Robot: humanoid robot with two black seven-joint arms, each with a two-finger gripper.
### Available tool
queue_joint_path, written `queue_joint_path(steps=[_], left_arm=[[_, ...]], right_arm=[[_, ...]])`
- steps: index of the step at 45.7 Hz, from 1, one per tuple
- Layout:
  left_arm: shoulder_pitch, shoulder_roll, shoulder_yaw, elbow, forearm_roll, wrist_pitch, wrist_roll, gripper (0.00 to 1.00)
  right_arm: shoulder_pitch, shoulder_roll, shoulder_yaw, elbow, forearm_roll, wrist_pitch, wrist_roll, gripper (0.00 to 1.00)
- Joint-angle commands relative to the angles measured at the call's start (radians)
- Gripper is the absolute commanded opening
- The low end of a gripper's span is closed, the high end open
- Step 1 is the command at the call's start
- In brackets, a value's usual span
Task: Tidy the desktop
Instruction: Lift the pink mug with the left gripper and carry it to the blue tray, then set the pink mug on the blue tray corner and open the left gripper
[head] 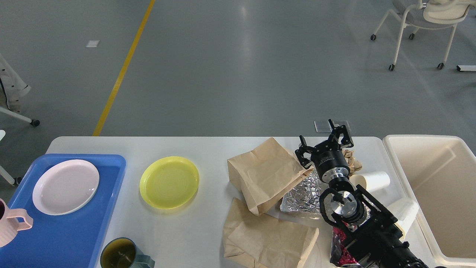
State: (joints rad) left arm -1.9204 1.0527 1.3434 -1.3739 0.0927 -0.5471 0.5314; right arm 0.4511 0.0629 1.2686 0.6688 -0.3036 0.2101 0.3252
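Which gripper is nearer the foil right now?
Right. The right gripper hovers open just beyond the foil; the left gripper is out of view.

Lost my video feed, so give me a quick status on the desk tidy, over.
Right hand open, empty, above paper bags. Left hand out of view. Desktop uncleared: yellow plate, foil, cups remain. Pink mug at tray edge.
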Motion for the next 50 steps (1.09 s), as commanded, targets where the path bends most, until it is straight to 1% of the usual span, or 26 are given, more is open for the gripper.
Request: queue_joint_path(steps=[1,6,8,11,13,23,29,44,48,50], left_arm=[[0.129,-0.002,-0.072,0.001,-0.001,0.157,-0.001,0.00],[0.231,-0.007,-0.093,0.009,-0.001,0.320,-0.004,0.00],[0.277,-0.016,-0.116,0.010,-0.004,0.372,-0.004,0.00],[0.340,-0.036,-0.168,0.018,-0.004,0.429,-0.002,0.00],[0.382,-0.039,-0.200,0.028,-0.001,0.447,-0.002,0.00],[0.564,-0.066,-0.332,0.114,-0.007,0.496,-0.004,0.00],[0.647,-0.076,-0.408,0.144,-0.002,0.523,-0.004,0.00],[0.718,-0.106,-0.422,0.190,-0.001,0.526,-0.004,0.03],[0.725,-0.108,-0.418,0.205,-0.001,0.524,-0.004,0.07],[0.725,-0.108,-0.417,0.206,-0.001,0.524,-0.004,0.12]], right_arm=[[0.000,0.000,0.000,0.000,0.000,0.000,0.000,1.00],[0.000,0.000,0.000,0.000,0.000,0.000,0.000,1.00],[0.000,0.000,0.000,0.000,0.000,0.000,0.000,1.00],[0.000,0.000,0.000,0.000,0.000,0.000,0.000,1.00],[0.000,0.000,0.000,0.000,0.000,0.000,0.000,1.00],[0.000,0.000,0.000,0.000,0.000,0.000,0.000,1.00],[0.000,0.000,0.000,0.000,0.000,0.000,0.000,1.00],[0.000,0.000,0.000,0.000,0.000,0.000,0.002,1.00],[0.000,0.000,0.000,0.000,0.000,0.000,0.000,1.00],[0.000,0.000,0.000,0.000,0.000,0.000,0.000,1.00]])
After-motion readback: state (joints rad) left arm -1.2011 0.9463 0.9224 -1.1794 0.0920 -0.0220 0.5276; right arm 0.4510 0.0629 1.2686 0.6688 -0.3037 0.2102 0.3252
